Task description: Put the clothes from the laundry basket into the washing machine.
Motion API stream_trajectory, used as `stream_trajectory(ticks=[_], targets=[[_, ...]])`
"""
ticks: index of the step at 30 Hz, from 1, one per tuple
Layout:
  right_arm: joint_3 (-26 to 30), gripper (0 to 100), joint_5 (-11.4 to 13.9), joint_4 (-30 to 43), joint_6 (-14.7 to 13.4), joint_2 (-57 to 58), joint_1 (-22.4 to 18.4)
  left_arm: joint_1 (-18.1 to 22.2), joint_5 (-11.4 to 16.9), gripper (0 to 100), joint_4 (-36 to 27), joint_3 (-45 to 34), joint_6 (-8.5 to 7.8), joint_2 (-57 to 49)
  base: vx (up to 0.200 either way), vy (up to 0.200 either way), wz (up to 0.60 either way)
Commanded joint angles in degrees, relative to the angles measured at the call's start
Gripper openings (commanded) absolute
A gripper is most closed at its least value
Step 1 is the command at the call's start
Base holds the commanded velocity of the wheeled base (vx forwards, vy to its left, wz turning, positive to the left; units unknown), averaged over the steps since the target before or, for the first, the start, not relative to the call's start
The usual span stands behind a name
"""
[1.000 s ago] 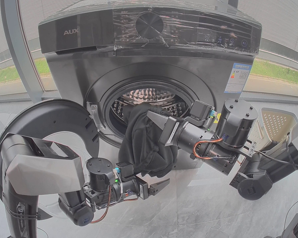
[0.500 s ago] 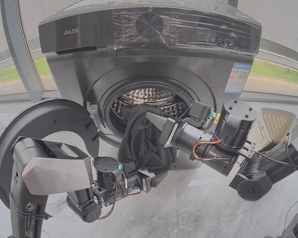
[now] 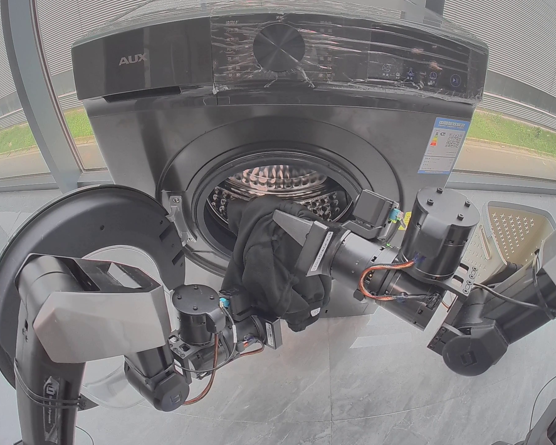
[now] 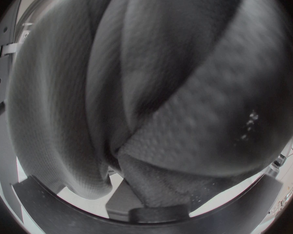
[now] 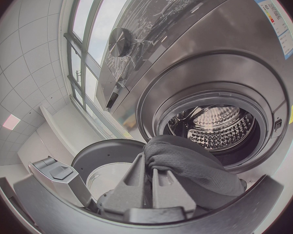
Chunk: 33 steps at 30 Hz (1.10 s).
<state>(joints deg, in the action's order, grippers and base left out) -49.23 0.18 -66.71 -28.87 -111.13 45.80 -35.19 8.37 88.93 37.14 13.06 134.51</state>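
A black garment (image 3: 265,267) hangs in front of the washing machine's (image 3: 167,125) open drum (image 3: 278,183), its upper end held up by my right gripper. My right gripper (image 3: 287,220) is shut on the garment near its top; in the right wrist view the cloth (image 5: 185,166) lies bunched over the closed fingers (image 5: 167,186). My left gripper (image 3: 282,329) sits low, pushed up against the underside of the hanging bundle, its tip covered by cloth. The left wrist view has the garment (image 4: 153,98) pressed right up to it.
The round door (image 3: 86,230) stands swung open to the left of the drum, behind my left arm. A white perforated laundry basket (image 3: 513,230) sits on the floor at the right, behind my right arm. Grey tiled floor (image 3: 364,378) lies in front.
My left gripper has moved toward the machine, from open floor below the garment into its lower folds. The hanging bundle has stayed at about the same height. The right gripper has barely moved.
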Motion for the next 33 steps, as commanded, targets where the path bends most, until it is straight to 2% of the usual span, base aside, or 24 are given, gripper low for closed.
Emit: stream_trajectory(ticks=[1,5,6,10,12,13,17,19,20,22,25,28,29,30,32,33], targets=[[0.09,0,-0.01,0.00,0.04,-0.49,-0.54,-0.49,0.50,0,0.37,-3.22,0.39,-5.49,0.000,0.000,0.00],[0.36,0,0.08,0.00,0.13,-1.28,-0.89,-1.72,2.00,0,0.37,-7.97,0.30,-9.53,0.000,0.000,0.00],[0.62,0,0.17,0.00,0.13,-1.81,-1.42,-2.69,4.19,0,0.37,-11.74,0.04,-12.61,0.000,0.000,0.00],[0.89,0,0.34,0.00,0.13,-3.04,-2.12,-4.36,7.36,0,0.19,-18.07,-0.14,-18.93,0.000,0.000,0.00],[0.89,0,0.34,0.00,0.13,-3.13,-2.12,-4.44,7.45,0,0.19,-18.25,-0.14,-19.20,0.000,0.000,0.00],[1.41,0,0.52,-0.09,0.13,-3.22,-2.12,-4.88,9.91,0,0.19,-21.85,-0.14,-23.51,0.000,0.000,0.00],[2.64,0,0.70,0.00,0.30,-3.13,-2.03,-4.80,10.87,0,0.19,-24.66,-0.49,-27.20,0.000,0.000,0.00],[3.00,0,0.70,0.00,0.39,-3.04,-1.68,-4.62,10.79,0,0.19,-25.28,-1.19,-27.72,0.000,0.000,0.00],[3.00,100,0.70,-0.09,0.39,-3.04,-1.59,-4.36,10.70,0,0.19,-25.46,-1.63,-27.99,0.000,0.000,0.00],[3.08,100,0.52,-0.27,0.39,-3.22,-1.59,-4.00,10.35,0,0.28,-24.75,-2.25,-27.81,0.000,0.000,0.00],[3.26,100,0.17,-0.79,0.65,-3.39,-2.03,-2.51,10.17,0,0.19,-22.82,-2.07,-27.99,0.000,0.000,0.00],[4.05,100,0.17,-0.71,2.06,-3.13,-3.26,-0.93,7.53,0,0.19,-19.83,-1.72,-27.46,0.000,0.000,0.00],[4.05,100,0.17,-0.71,2.06,-3.13,-3.26,-0.93,7.53,0,0.19,-19.83,-1.72,-27.46,0.000,0.000,0.00],[4.93,100,0.17,-0.62,3.47,-2.95,-4.84,-0.23,5.16,0,0.19,-17.81,-1.37,-27.02,0.000,0.000,0.00],[5.81,100,-0.01,-0.71,5.31,-3.04,-5.99,0.30,3.58,0,0.19,-16.49,-1.28,-26.58,0.000,0.000,0.00],[5.81,100,-0.01,-0.71,5.31,-3.04,-5.99,0.30,3.58,0,0.19,-16.49,-1.28,-26.58,0.000,0.000,0.00]])
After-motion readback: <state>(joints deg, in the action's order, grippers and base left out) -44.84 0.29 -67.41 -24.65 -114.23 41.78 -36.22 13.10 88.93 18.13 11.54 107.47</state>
